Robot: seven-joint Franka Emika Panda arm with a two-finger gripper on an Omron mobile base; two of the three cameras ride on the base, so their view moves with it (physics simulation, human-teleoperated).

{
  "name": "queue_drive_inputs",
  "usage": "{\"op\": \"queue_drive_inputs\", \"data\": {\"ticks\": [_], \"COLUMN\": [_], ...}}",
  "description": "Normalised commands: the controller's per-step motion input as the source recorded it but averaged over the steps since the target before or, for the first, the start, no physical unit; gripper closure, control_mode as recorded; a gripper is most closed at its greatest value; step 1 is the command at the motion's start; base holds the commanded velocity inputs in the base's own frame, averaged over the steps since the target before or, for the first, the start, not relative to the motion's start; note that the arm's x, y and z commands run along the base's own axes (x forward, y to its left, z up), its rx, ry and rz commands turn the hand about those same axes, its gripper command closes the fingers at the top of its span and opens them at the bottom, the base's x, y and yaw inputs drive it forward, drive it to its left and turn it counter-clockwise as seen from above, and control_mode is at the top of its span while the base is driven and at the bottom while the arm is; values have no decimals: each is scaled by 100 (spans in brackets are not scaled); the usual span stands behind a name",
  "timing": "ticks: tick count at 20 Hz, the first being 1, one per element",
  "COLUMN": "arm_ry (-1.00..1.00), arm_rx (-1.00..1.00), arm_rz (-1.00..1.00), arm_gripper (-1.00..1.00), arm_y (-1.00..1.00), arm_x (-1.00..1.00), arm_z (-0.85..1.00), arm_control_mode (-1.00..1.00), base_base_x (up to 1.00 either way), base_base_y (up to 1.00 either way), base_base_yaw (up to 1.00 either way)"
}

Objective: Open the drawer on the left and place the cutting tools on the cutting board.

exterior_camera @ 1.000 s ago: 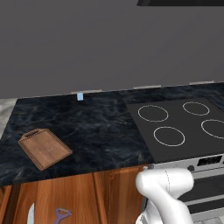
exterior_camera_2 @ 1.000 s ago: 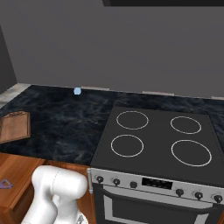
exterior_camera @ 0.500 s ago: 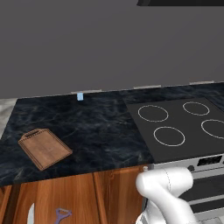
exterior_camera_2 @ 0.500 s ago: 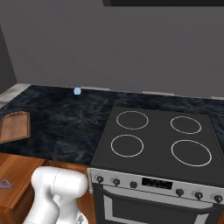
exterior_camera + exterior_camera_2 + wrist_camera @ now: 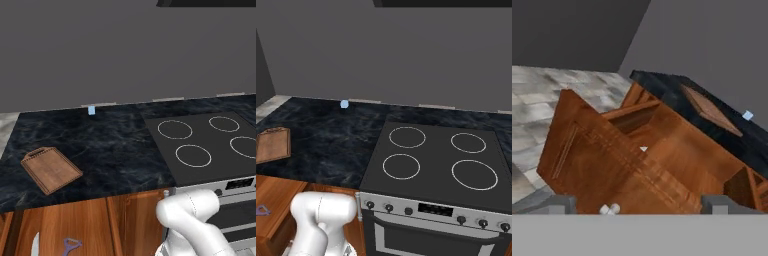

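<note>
Nothing has shifted since earlier: the drawer (image 5: 627,150) stands open, knife (image 5: 35,246) and peeler (image 5: 71,245) inside. The gripper is open and empty.

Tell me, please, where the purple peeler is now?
In the left base view, the purple peeler lies in the open drawer, right of the knife.

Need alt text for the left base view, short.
A flat brown wooden cutting board lies on the dark marbled counter, left of a black four-ring cooktop. Below the counter edge, a white-bladed knife and a purple Y-shaped peeler lie in the open reddish-brown wood drawer.
</note>
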Motion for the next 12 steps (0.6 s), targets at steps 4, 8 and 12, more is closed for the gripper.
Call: {"op": "queue_drive_inputs", "data": {"ticks": [4, 8, 12], "arm_ry": [41, 40, 34], "arm_rx": [27, 25, 17], "arm_rz": [-13, -13, -13], "arm_gripper": [-100, -100, -100], "arm_y": [-45, -39, -21], "arm_x": [21, 39, 53], "arm_z": [85, 68, 48], "arm_control_mode": [-100, -100, -100], "base_base_x": [0, 0, 0], "base_base_y": [0, 0, 0], "base_base_yaw": [0, 0, 0]}}
